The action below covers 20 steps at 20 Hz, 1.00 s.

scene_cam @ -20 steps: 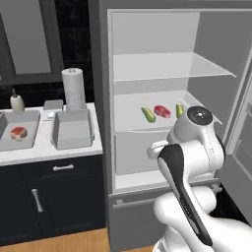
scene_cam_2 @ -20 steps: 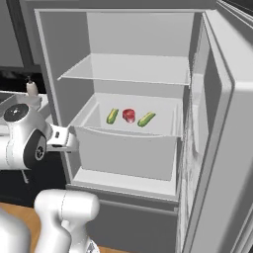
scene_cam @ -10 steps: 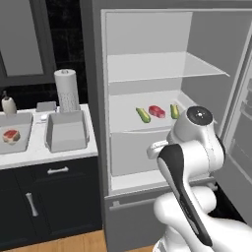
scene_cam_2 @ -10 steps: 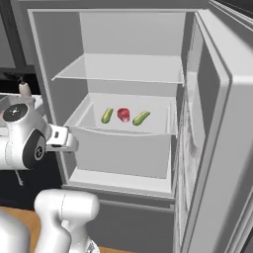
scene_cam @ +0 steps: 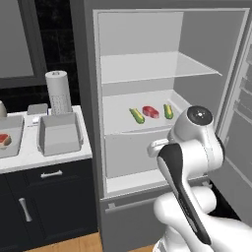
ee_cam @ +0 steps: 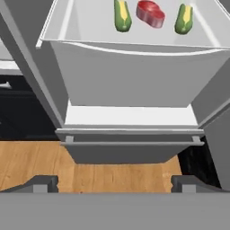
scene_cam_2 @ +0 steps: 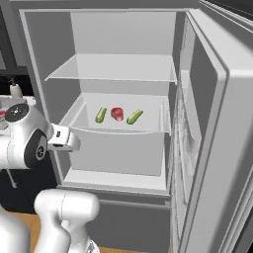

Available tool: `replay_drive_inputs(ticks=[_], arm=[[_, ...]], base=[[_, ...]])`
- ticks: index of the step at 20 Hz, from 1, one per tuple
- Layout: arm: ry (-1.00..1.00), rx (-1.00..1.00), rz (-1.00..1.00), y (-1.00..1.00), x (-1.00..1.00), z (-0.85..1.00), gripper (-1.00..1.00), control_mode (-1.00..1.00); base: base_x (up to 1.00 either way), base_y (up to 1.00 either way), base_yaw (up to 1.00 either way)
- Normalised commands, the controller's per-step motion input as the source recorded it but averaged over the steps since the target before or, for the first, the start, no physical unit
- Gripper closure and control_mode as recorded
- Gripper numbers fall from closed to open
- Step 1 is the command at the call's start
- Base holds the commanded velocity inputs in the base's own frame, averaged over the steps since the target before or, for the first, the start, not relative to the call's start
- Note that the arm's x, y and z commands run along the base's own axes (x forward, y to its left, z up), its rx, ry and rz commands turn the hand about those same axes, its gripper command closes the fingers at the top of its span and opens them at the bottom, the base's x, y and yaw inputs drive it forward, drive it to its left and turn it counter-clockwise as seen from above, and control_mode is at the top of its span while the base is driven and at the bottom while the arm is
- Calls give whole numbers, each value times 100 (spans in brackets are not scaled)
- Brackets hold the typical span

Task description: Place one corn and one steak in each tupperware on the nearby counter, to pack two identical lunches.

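Two corn cobs (scene_cam: 137, 115) (scene_cam: 168, 111) lie on the fridge's middle shelf with a red steak (scene_cam: 150, 111) between them; the same corn (ee_cam: 122, 15) (ee_cam: 183, 19) and steak (ee_cam: 151, 12) sit at the top of the hand view. One light-grey tupperware (scene_cam: 60, 133) stands on the white counter (scene_cam: 49, 156). A second tupperware (scene_cam: 18, 134) at the left edge holds a steak (scene_cam: 4, 139). My gripper (ee_cam: 115, 184) is open with nothing in it, low in front of the fridge, well short of the shelf.
The fridge door (scene_cam_2: 212, 128) stands open on the right. A clear drawer (ee_cam: 134, 76) sits under the food shelf. A paper towel roll (scene_cam: 59, 92) stands behind the tupperware, and a soap bottle (scene_cam_2: 16, 89) is at the left. Wood floor (ee_cam: 31, 166) lies below.
The base has turned to the right, so the fridge and the counter have slid left in both base views. The arm holds the same pose.
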Motion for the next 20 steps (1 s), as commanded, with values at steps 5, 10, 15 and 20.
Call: replay_drive_inputs(ticks=[5, 10, 15, 20], arm=[[-6, 7, 0, -11, 71, 0, -100, -100], [-2, 10, 0, 0, 98, 0, -100, -100], [0, 12, 0, 0, 100, 0, -100, -100], [0, 6, 0, 0, 99, -2, -100, -100]], base=[[0, 0, 0], [0, 0, 0], [0, 0, 0], [0, 0, 0]])
